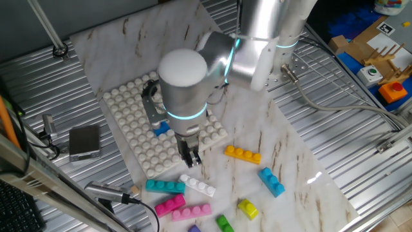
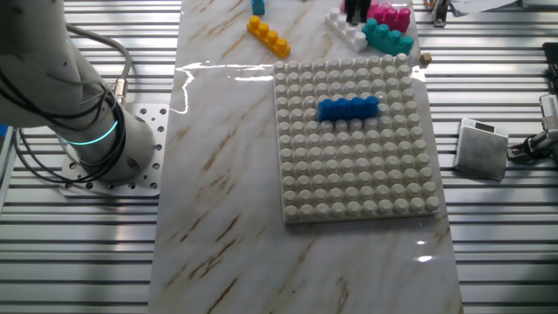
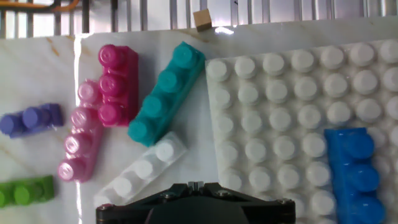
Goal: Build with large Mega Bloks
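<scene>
Found the black two-finger tool [image 1: 191, 156] low over the marble-patterned surface [image 1: 296, 167], just off the lower edge of the big white square studded baseplate [image 1: 129, 122]. Could not tell its state, released or clenched: fingertips too small and dark in one fixed view, cut off at the top edge of the other, and missing from the hand view, with only the dark body at the bottom of that frame. Made out nothing held.

Placed the white four-stud plastic brick [image 3: 142, 169] nearest, aslant at lower centre of the hand view, just beside the baseplate's corner. Noted the teal four-stud brick [image 3: 166, 93] right above it, close against the baseplate's edge, with a magenta brick [image 3: 116, 84] and a pale pink brick [image 3: 81, 134] packed in on the left. Counted one blue four-stud brick [image 2: 347, 107] already seated on the baseplate, all others loose.

Judged crowding the main hazard. Coming down on the slanted white brick without squaring to its long sides would likely clip the teal neighbour or the baseplate rim, spin the brick, and yield a crooked hold. Expected a crooked hold to spoil stud alignment later, and pressing down misaligned to shove the unfixed-looking baseplate across the slick surface.
</scene>
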`<action>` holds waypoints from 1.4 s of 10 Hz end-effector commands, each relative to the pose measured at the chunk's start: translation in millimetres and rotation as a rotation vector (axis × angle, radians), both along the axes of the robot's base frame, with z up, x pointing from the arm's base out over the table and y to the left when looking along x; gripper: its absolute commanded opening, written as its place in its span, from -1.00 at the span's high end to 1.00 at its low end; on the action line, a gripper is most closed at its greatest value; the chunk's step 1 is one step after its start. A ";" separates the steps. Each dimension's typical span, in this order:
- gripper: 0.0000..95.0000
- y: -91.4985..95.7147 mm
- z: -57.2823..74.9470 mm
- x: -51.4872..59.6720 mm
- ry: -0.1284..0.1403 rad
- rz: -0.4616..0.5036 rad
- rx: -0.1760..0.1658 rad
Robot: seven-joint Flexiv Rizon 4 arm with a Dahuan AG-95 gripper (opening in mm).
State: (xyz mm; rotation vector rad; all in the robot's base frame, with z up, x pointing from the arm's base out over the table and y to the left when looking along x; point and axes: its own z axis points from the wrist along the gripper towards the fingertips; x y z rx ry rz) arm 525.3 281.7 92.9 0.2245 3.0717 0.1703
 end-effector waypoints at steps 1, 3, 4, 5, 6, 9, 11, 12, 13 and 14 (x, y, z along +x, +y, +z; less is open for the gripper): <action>1.00 26.4 -8.1 4.8 -0.002 -0.056 -0.001; 1.00 32.9 -10.6 5.9 -0.001 -0.045 -0.002; 1.00 33.0 -10.5 5.9 -0.003 -0.024 -0.003; 1.00 33.0 -10.3 5.8 0.000 -0.012 -0.003; 1.00 32.7 -9.8 4.6 -0.002 0.014 -0.003; 1.00 30.7 -9.0 3.2 -0.004 0.048 -0.003; 1.00 30.7 -9.0 3.2 -0.006 0.080 0.008; 1.00 30.7 -9.0 3.2 -0.007 0.088 0.010; 1.00 30.7 -9.0 3.2 -0.011 0.091 0.030; 1.00 30.7 -9.0 3.2 -0.012 0.087 0.046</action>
